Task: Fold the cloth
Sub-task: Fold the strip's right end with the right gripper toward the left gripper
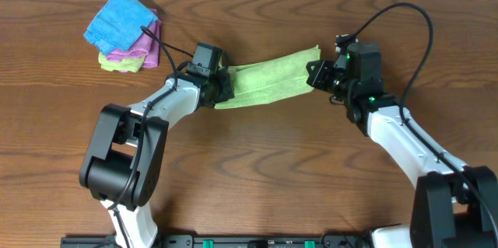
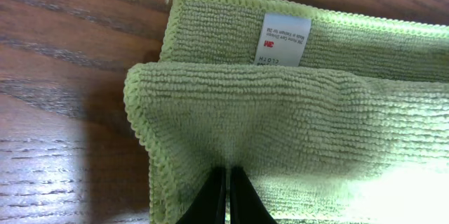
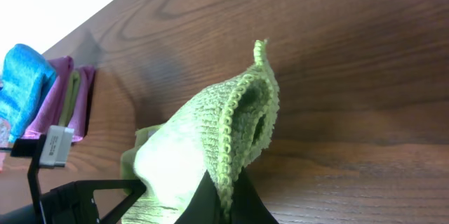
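cloth (image 1: 268, 83) stretches between left pincer (image 1: 224, 86) and right pincer (image 1: 313, 75), both pinching it.

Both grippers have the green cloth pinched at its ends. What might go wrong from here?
1. The right gripper pinches only a bunched corner of the green cloth; pulling may slip it free.
2. At the left gripper, the layers are offset, the lower one with the label sticking out, so the fold may land uneven.
3. The stack of folded cloths sits near the left arm; a wide swing might knock it.
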You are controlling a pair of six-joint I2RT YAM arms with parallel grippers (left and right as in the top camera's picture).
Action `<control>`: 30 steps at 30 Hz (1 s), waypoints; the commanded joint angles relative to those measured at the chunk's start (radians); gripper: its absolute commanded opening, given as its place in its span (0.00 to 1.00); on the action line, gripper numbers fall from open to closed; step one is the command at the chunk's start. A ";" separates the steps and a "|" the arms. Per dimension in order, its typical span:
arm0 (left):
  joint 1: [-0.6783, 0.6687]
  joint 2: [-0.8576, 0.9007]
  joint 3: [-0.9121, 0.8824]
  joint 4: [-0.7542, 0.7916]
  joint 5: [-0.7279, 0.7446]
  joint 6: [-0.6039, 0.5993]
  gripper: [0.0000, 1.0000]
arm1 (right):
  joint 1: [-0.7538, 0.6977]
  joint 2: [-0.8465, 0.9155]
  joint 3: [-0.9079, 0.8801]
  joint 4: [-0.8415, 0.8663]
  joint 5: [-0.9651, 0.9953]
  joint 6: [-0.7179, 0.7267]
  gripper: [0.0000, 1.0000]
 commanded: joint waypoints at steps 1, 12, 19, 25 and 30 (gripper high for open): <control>-0.003 0.008 0.014 -0.014 0.023 -0.009 0.06 | 0.034 -0.014 0.002 -0.003 0.015 -0.020 0.01; -0.003 0.008 0.062 -0.015 0.045 -0.013 0.06 | 0.187 -0.006 0.005 0.010 0.129 -0.025 0.01; -0.003 0.008 0.065 -0.015 0.048 -0.012 0.06 | 0.267 0.116 0.094 0.026 0.149 -0.045 0.01; -0.003 -0.007 0.066 -0.035 0.047 -0.011 0.06 | 0.315 0.196 0.193 -0.016 0.152 -0.073 0.01; 0.015 -0.048 0.066 -0.042 0.047 -0.008 0.06 | 0.355 0.199 0.211 -0.017 0.187 -0.081 0.01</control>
